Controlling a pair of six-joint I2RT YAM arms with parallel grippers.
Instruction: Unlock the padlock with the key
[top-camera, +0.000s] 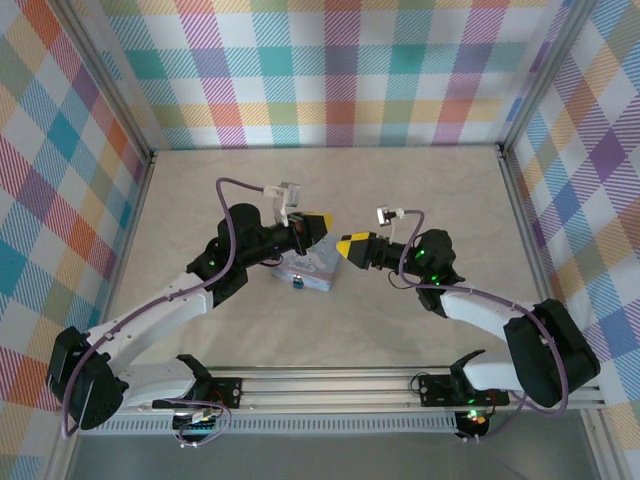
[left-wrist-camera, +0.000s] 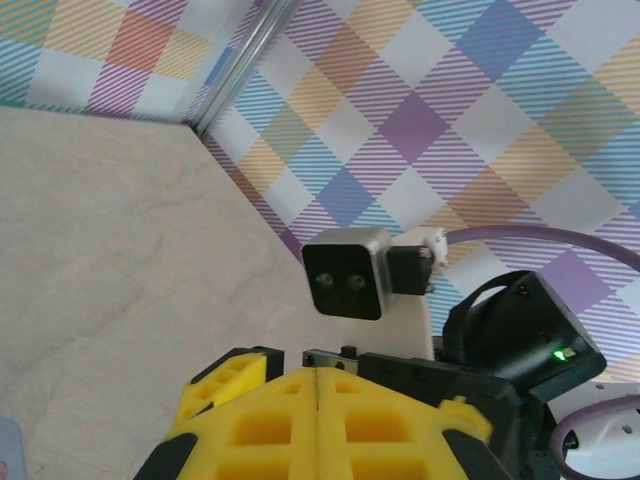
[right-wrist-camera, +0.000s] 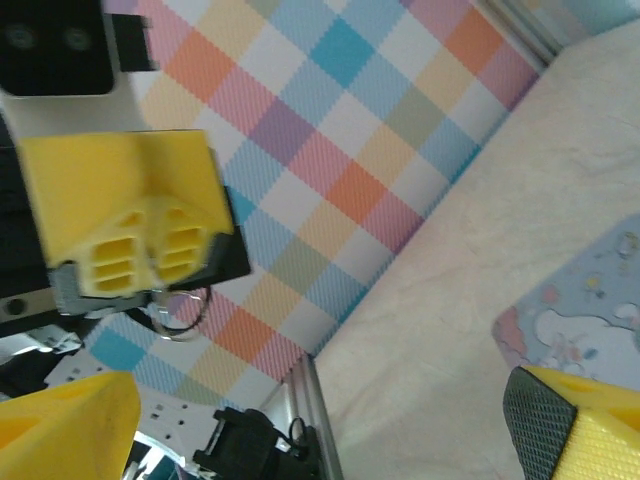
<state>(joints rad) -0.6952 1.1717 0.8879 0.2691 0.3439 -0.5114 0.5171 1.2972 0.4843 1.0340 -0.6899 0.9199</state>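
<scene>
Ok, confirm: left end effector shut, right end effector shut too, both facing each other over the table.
Wrong on the right end effector: it is open, jaws wide apart in the right wrist view. The left end effector is shut, and they face each other over the table.

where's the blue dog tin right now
In the top view the tin lies mid-table, just on the near side of the left gripper and right gripper.
</scene>
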